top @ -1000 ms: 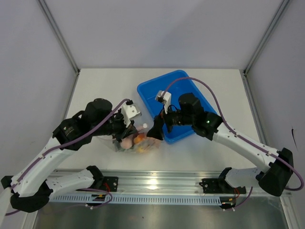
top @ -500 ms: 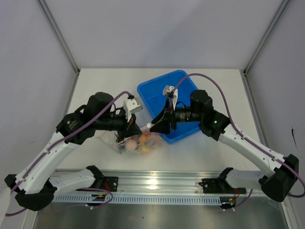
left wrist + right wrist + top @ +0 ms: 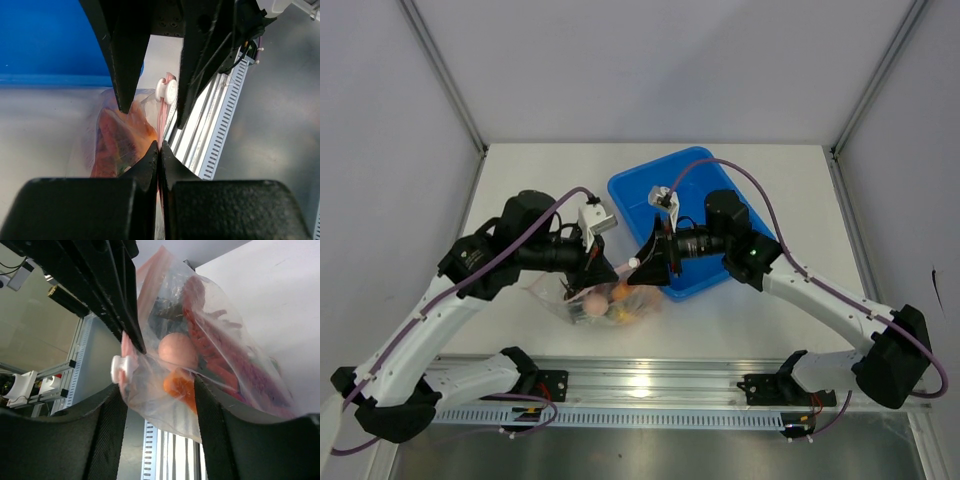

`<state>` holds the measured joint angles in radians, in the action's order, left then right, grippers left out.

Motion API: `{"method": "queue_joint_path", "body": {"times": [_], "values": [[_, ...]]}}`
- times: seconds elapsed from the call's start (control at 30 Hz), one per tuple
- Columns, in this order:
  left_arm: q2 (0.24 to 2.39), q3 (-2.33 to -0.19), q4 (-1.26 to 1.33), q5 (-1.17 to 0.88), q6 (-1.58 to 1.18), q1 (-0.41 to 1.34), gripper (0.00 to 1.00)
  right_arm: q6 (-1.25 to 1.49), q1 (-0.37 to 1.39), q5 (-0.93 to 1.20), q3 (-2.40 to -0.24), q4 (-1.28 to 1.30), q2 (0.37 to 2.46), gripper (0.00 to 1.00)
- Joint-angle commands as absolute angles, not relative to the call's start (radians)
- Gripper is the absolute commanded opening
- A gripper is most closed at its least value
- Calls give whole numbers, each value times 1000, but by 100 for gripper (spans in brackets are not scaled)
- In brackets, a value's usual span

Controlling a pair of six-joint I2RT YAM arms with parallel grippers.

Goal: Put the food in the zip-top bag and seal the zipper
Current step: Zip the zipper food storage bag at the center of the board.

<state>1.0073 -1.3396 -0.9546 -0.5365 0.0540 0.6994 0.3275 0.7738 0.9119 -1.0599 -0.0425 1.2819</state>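
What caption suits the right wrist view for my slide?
Open right jaws straddle the food-filled crinkly clear plastic bag, its small white slider close by.

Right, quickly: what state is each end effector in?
Left end effector: closed on pink-red zipper strip of crinkly clear plastic bag.
Right end effector: open, straddling the bag.

I find the clear bag (image 3: 595,305) crumpled near the table's (image 3: 520,180) front edge, holding food: pale egg (image 3: 177,350), a red lobster (image 3: 200,335). Pink zipper (image 3: 161,117) carries a white slider (image 3: 165,90).
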Motion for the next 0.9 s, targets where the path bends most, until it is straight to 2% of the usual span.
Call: {"method": "queue_joint_path", "body": {"times": [0.0,0.13,0.17,0.2,0.23,0.27,0.57,0.63,0.73,0.87], "values": [[1006,-1384,-900,-604,26,680,1,368,773,948,-1055,-129,1304,55],[1012,-1368,-874,-632,-11,666,1,380,776,939,-1043,-146,1319,44],[1015,-1365,-870,-634,-27,661,1,391,776,937,-1045,-162,1325,34],[1017,-1358,-862,-643,-46,655,1,405,776,937,-1048,-169,1328,29],[1014,-1345,-842,-650,-54,652,1,413,776,930,-1057,-173,1330,12],[1012,-1341,-832,-653,-61,652,1,417,776,924,-1060,-172,1330,2],[1046,-1377,-845,-650,-75,650,2,448,776,931,-1077,-149,1348,0],[1032,-1381,-828,-647,-77,652,7,469,776,928,-1060,-166,1344,0],[1008,-1373,-782,-640,-89,652,24,483,776,931,-1049,-189,1345,0],[1017,-1388,-764,-647,-106,650,30,486,775,940,-1049,-193,1345,0]]}}
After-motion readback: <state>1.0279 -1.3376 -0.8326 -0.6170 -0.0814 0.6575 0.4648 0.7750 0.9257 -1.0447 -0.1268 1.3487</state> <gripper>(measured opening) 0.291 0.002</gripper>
